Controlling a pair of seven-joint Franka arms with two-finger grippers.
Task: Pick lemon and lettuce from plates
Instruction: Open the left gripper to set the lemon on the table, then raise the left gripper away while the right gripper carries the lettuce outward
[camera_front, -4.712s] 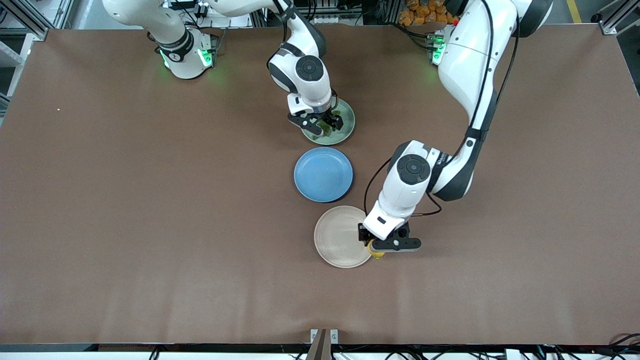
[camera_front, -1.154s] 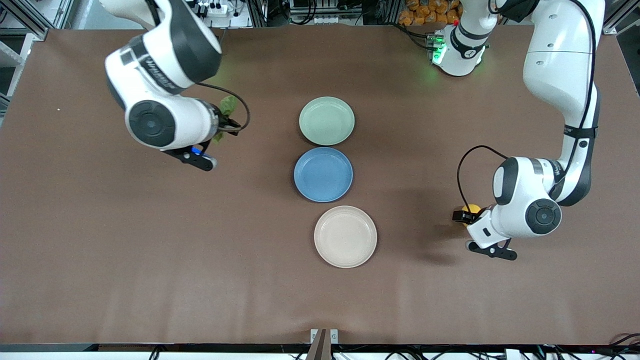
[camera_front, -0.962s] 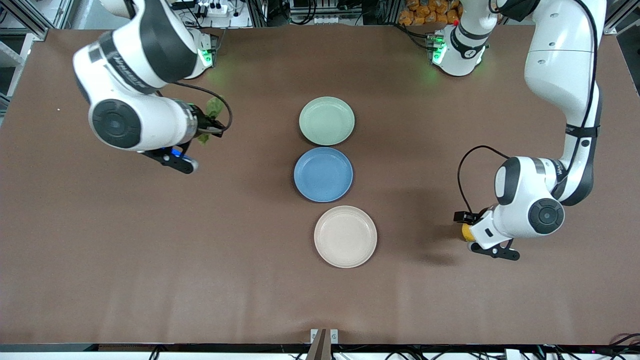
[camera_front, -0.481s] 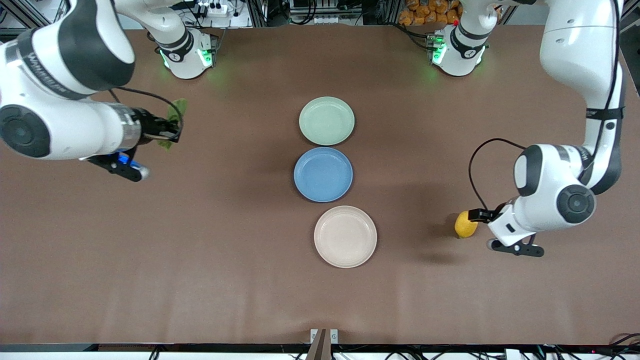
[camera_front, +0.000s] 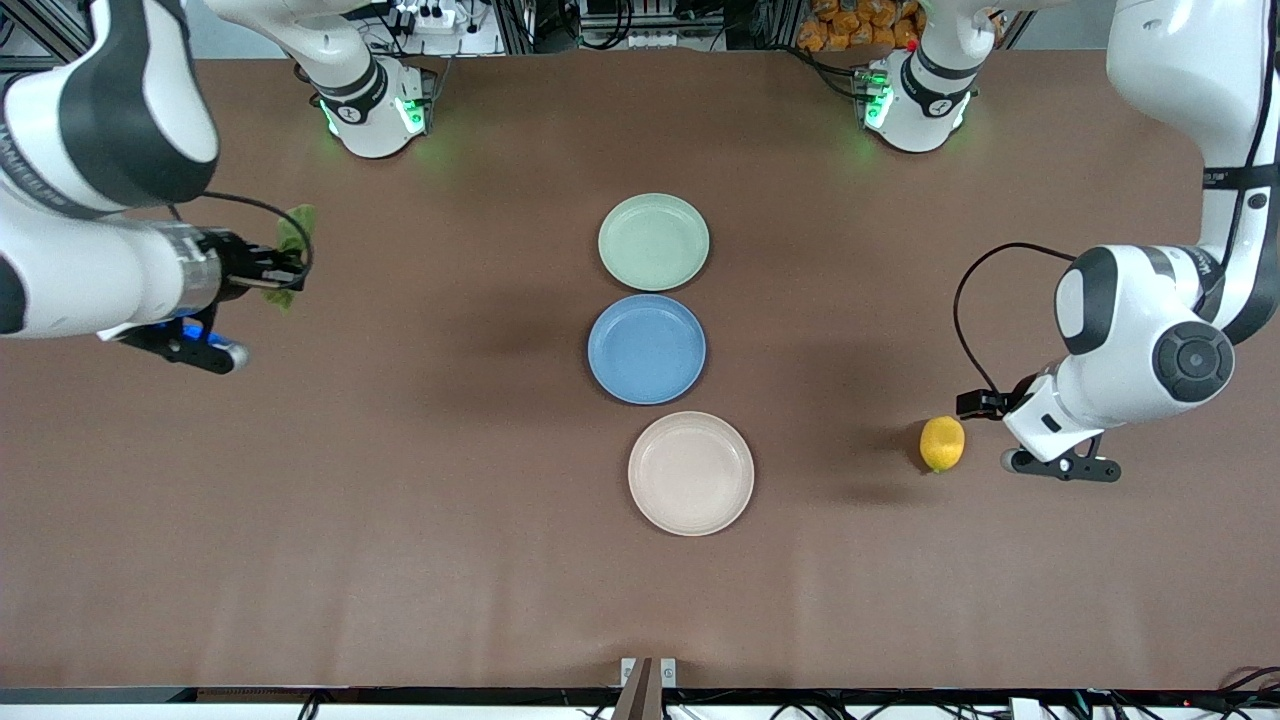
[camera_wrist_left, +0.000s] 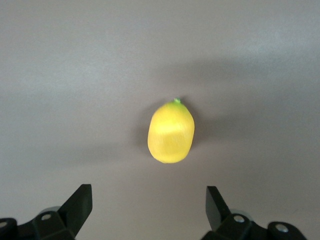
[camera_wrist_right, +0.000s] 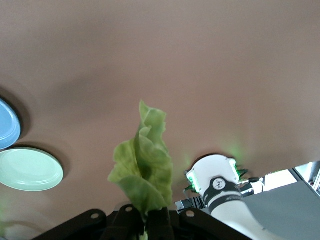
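Lemon (camera_front: 942, 444) yellow and oval, bare on table (camera_front: 400, 500); wrinkly green lettuce (camera_front: 288, 252) pinched tight in right gripper (camera_front: 283, 268).
Left wrist view alone shows left gripper (camera_wrist_left: 149, 210) spread wide, holding nothing.

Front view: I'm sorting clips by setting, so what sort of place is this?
Most likely a robotics lab bench, not a kitchen: two arms bolted to a brown table, aluminium framing and cables along its edge, and a lemon and lettuce used as handling props beside three bare plates.
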